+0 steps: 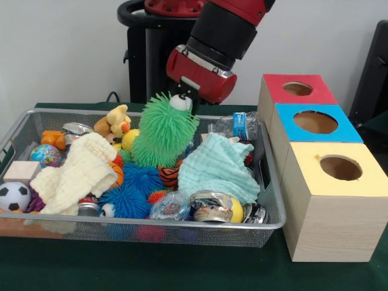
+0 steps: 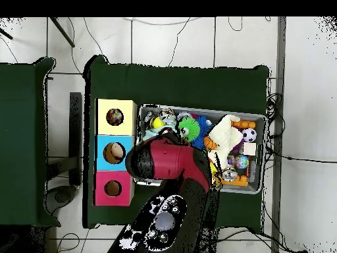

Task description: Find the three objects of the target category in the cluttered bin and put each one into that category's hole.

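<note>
The green spiky toy (image 1: 163,130) hangs upright above the middle of the wire bin (image 1: 276,221), its long axis vertical and its white eye at the top, tucked right under the gripper (image 1: 182,102). The gripper looks clamped on the toy's crown, though its tips are buried in the spikes and cannot be made out singly. The toy's lower fringe reaches down to the clutter just below it, a blue spiky ball (image 1: 134,189) and an orange striped toy (image 1: 170,176), with a cream knitted cloth (image 1: 79,173) to one side and a pale teal cloth (image 1: 219,168) to the other. Beside the bin on the green bench (image 1: 182,267) stand three boxes, each with a round hole: the red box (image 1: 297,89), the blue box (image 1: 315,123) and the yellow box (image 1: 339,168). In the front view they lie to the right of the hanging toy, so the carry would run sideways over the bin's end wall; which hole suits it cannot be told.
</note>
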`<state>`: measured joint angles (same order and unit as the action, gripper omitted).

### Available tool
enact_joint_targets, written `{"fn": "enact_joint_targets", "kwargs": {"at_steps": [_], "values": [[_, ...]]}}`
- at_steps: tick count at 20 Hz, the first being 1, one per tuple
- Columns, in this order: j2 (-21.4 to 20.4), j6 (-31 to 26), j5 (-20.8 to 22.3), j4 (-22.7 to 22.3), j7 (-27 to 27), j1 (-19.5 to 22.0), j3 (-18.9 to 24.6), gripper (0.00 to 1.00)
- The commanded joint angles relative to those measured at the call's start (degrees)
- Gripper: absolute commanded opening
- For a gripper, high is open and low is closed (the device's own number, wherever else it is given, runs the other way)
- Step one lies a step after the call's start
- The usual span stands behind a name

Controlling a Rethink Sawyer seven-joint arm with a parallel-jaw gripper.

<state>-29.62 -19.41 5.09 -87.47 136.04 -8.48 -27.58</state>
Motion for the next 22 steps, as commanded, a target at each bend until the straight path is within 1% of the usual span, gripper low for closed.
{"fn": "enact_joint_targets", "kwargs": {"at_steps": [1, 3, 8, 11, 13, 17, 20, 22], "values": [[-0.1, 2.2, 6.7, 6.6, -9.2, 5.2, 10.6, 0.00], [0.0, 2.5, 7.8, 6.7, -9.2, 6.2, 11.8, 0.00], [-0.1, 2.1, 10.3, 6.3, -7.7, 6.9, 13.0, 0.00], [0.2, 3.5, 12.2, 5.3, -6.6, 7.3, 13.4, 0.00], [0.0, 5.5, 13.9, 4.0, -7.2, 9.0, 14.9, 0.00], [-2.1, 9.2, 18.7, -1.4, -10.4, 15.6, 21.3, 0.00], [-5.0, 11.2, 22.1, -8.7, -10.4, 20.4, 26.2, 0.00], [-6.3, 11.0, 23.6, -13.0, -10.3, 23.9, 29.3, 0.00]]}}
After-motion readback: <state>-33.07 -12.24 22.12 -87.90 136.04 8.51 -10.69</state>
